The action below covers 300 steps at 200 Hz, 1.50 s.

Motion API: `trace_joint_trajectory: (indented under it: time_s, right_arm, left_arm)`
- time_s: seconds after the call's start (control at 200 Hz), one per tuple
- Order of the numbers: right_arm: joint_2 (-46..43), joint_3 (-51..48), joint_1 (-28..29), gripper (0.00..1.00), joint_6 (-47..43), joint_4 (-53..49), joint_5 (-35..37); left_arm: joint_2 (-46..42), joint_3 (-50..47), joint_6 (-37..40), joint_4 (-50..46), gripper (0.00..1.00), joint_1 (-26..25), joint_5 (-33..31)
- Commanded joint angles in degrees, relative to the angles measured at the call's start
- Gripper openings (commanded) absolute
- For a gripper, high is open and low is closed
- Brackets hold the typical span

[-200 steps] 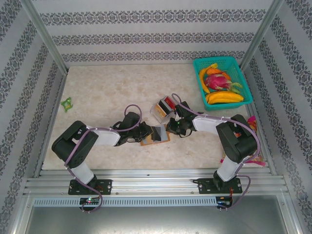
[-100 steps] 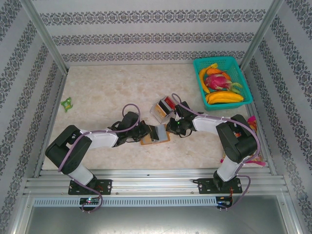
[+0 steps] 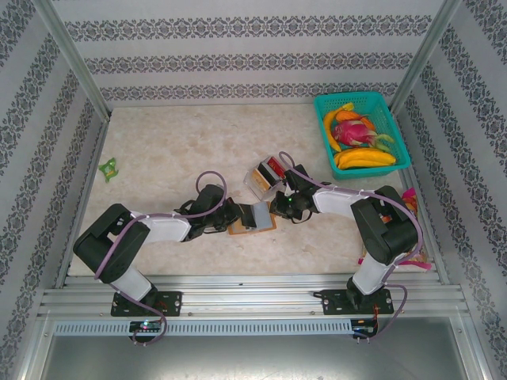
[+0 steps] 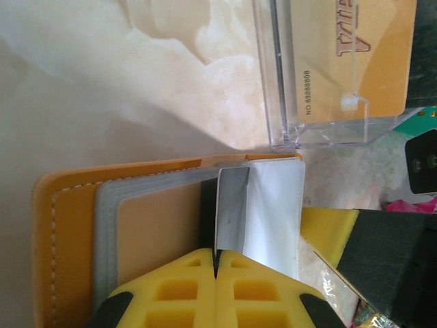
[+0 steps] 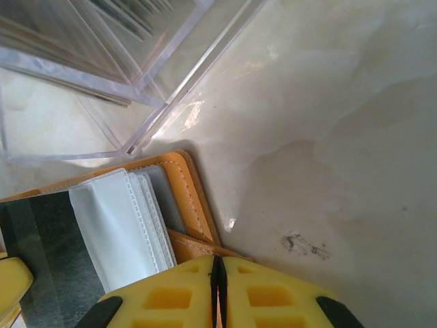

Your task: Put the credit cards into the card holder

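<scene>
Just clamped left gripper (image 4: 216,265) fully closed on card holder (image 4: 75,225) sleeve (image 4: 231,205), with right gripper (image 5: 218,270) slightly open at its orange edge, likely parting a slot.

Left arm (image 3: 166,226) and right arm (image 3: 337,199): black joints, white link shells, lilac cable along each. Fingers (image 4: 177,288) yellow, square-pocketed. Black base plates (image 3: 146,302) at 7 and 5 o'clock.

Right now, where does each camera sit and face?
Top external: above and behind the bases, looking down on the table; both arms meet at the card holder.
Left wrist: looks along the left gripper at the holder's sleeves and clear box.
Right wrist: looks past the right gripper at the holder's edge and box.
Shared: all show holder and box.
</scene>
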Motion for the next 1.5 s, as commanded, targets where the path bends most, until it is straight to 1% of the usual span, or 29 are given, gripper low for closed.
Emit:
trace_joint_trajectory:
  time_s: [0.0,0.18,0.29,0.38,0.525,0.644,0.819,0.909,0.989,1.079,1.159,1.349,1.494]
  right_arm:
    - [3.08,-1.36,1.63,0.14,0.53,-0.63,-1.21]
    - [3.19,-1.59,1.68,0.14,0.80,-0.47,-1.23]
    - [3.03,-1.81,1.69,0.15,0.75,-0.71,-1.20]
    - [2.93,-1.87,1.63,0.15,0.71,-0.75,-1.29]
    - [2.93,-1.89,1.68,0.15,0.71,-0.72,-1.33]
    - [2.84,-1.90,1.68,0.15,0.78,-0.72,-1.33]
    - [2.75,-1.96,1.68,0.15,0.79,-0.65,-1.29]
    - [2.64,-1.99,1.66,0.15,0.69,-0.82,-1.14]
    - [2.49,-1.90,1.63,0.16,0.62,-1.16,-0.98]
    - [2.47,-1.74,1.57,0.16,0.49,-1.25,-0.93]
    - [2.53,-1.64,1.54,0.16,0.44,-1.40,-0.87]
    - [2.75,-1.31,1.66,0.16,0.29,-1.44,-0.77]
    - [2.75,-1.29,1.59,0.16,0.27,-1.65,-0.72]
  left_arm:
    - [1.43,-0.51,-0.65,4.77,0.00,-0.91,-1.62]
    - [2.54,-0.97,-3.06,7.96,0.00,-1.96,-3.22]
    - [1.97,-2.98,-5.52,10.01,0.00,-2.13,-4.97]
    - [2.15,-3.18,-6.38,11.02,0.03,-2.24,-4.08]
    - [3.21,0.01,-3.23,7.65,0.08,-2.81,-0.65]
    - [3.62,2.48,-1.51,4.22,0.13,-3.21,0.23]
    - [5.91,5.71,-0.24,1.01,0.16,-3.55,3.29]
    - [6.55,6.52,0.14,-0.13,0.18,-3.63,4.37]
    - [5.70,6.31,0.30,-3.09,0.21,-3.65,3.20]
    - [3.99,6.36,1.18,-6.99,0.27,-3.64,1.32]
    - [2.34,6.14,1.76,-8.69,0.28,-3.65,0.42]
    - [-0.29,6.22,3.67,-12.53,0.29,-3.65,-1.43]
    - [-0.87,6.27,4.04,-13.41,0.25,-3.61,-2.37]
